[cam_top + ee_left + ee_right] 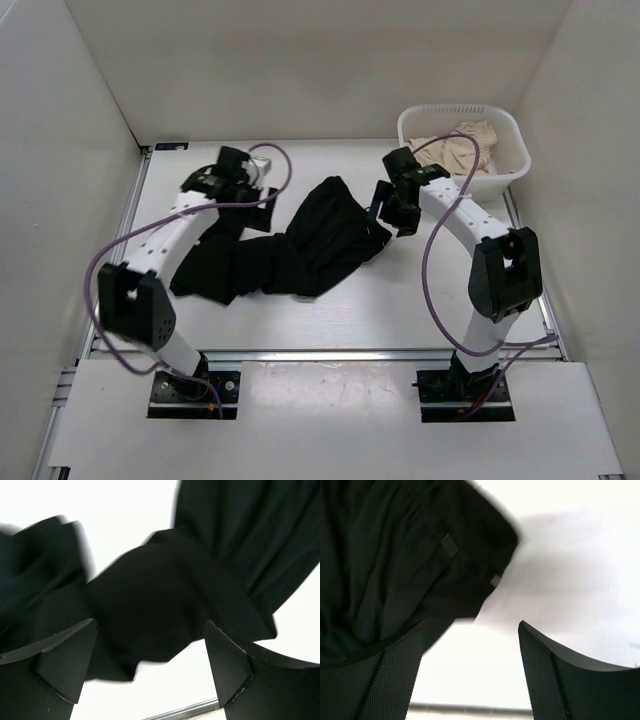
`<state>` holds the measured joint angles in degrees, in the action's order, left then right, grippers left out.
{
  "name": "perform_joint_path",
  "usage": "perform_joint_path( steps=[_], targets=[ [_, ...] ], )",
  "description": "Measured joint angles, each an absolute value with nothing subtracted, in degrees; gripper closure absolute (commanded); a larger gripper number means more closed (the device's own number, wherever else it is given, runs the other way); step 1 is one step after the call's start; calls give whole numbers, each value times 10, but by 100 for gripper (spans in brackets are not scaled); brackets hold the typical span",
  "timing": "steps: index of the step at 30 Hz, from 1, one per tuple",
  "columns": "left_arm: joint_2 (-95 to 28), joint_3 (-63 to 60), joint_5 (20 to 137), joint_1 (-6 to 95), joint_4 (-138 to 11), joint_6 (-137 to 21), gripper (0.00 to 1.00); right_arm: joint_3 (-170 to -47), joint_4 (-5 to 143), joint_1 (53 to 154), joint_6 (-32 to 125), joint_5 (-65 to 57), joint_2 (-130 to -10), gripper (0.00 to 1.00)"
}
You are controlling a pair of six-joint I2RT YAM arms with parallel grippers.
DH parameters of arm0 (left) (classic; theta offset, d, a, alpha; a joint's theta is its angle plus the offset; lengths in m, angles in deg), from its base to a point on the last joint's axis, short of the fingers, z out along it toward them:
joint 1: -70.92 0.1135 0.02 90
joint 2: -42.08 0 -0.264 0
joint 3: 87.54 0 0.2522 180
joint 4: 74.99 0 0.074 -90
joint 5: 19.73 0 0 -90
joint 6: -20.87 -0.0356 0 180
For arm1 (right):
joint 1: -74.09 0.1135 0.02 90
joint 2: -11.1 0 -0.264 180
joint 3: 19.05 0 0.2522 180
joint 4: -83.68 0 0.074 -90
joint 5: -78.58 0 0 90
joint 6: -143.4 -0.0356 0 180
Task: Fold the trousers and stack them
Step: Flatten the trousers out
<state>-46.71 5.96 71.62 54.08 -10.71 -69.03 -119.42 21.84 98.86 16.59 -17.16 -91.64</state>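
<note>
Black trousers (290, 250) lie crumpled across the middle of the white table. My left gripper (240, 190) is open just above their far left part; in the left wrist view the black cloth (150, 600) fills the space beyond the spread fingers (65, 660). My right gripper (385, 205) is open at the trousers' right end; in the right wrist view the waistband with belt loops (420, 565) lies at the upper left, beside the left finger (395, 675). Neither gripper holds cloth.
A white laundry basket (510, 135) with beige trousers (455, 150) in it stands at the back right. A metal rail (130, 220) edges the table's left side. White walls close in the back and both sides.
</note>
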Motion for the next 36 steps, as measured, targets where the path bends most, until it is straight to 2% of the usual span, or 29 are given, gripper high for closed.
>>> perform_joint_path(
  steps=[3, 8, 11, 12, 13, 14, 15, 16, 20, 22, 27, 30, 32, 34, 36],
  targets=[
    [-552, 97, 731, 492, -109, -691, 1, -1173, 260, 962, 152, -169, -947, 16],
    [-659, 131, 744, 468, -105, -691, 3, -1173, 291, 959, 127, -164, -1030, 16],
    [-705, 141, 752, 468, -104, -690, 17, -1167, 299, 960, 115, -155, -1052, 37],
    [-717, 142, 754, 468, -105, -691, 30, -1164, 304, 960, 113, -152, -1051, 56],
    [-728, 142, 755, 468, -103, -690, 40, -1162, 308, 960, 111, -149, -1051, 67],
    [-736, 141, 755, 468, -103, -689, 55, -1159, 313, 960, 107, -145, -1051, 79],
    [-742, 140, 755, 468, -102, -688, 73, -1157, 316, 960, 103, -142, -1051, 98],
    [-746, 139, 756, 468, -101, -691, 86, -1155, 318, 960, 100, -140, -1051, 100],
    [-746, 144, 736, 475, -96, -691, 86, -1167, 315, 960, 107, -132, -1051, 100],
    [-747, 186, 710, 494, -80, -692, 86, -1202, 290, 963, 117, -139, -1051, 100],
    [-743, 438, 642, 586, -92, -691, 86, -1356, 267, 972, 134, -162, -1020, 100],
    [-687, 511, 601, 631, -129, -691, 85, -1394, 272, 983, 139, -176, -948, 100],
    [-609, 475, 577, 638, -143, -691, 85, -1394, 276, 991, 140, -183, -890, 100],
    [-504, 387, 566, 627, -150, -691, 83, -1376, 282, 1002, 141, -190, -827, 100],
    [-401, 280, 563, 615, -136, -693, 67, -1333, 282, 1007, 139, -197, -772, 100]
  ],
)
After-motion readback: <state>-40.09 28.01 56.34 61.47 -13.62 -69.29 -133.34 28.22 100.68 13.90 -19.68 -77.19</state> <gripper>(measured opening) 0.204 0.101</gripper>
